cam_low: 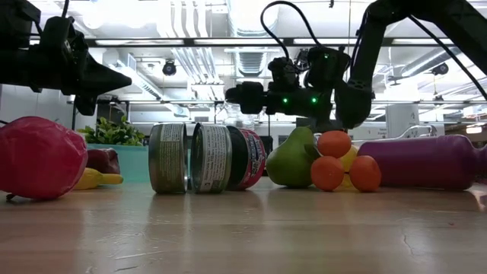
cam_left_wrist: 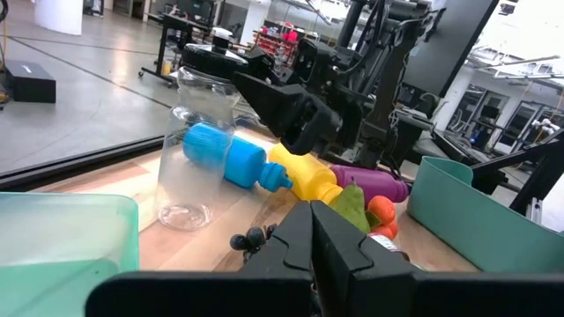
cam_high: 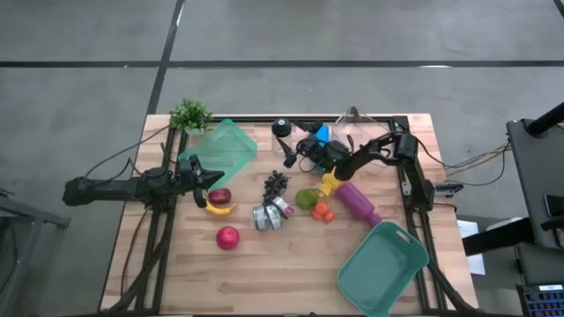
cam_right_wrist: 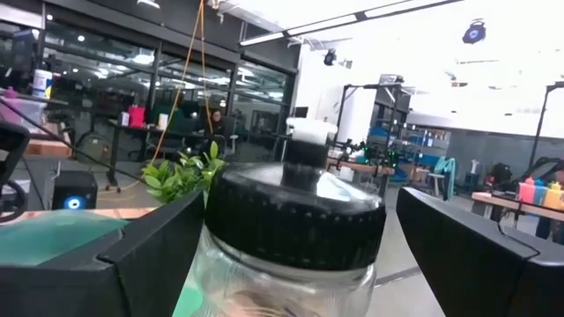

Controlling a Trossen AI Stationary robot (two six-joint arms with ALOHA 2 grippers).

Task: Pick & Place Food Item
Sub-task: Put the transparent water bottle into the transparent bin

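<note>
Right end effector (cam_right_wrist: 291, 255) hangs spread around the clear jar (cam_right_wrist: 286, 238) at the far middle of the surface (cam_high: 291, 264), so center on the black lid, then squeeze gently; left end effector (cam_high: 204, 179) waits pressed together near the banana (cam_high: 220, 209).

No lettering, brand, number or sign can be read anywhere: the paper labels on the two tins (cam_low: 189, 157) lying on their sides on the bench (cam_low: 243, 228) show only fine blurred print, and the dark can (cam_low: 247, 157) behind them has an illegible wrap.
</note>
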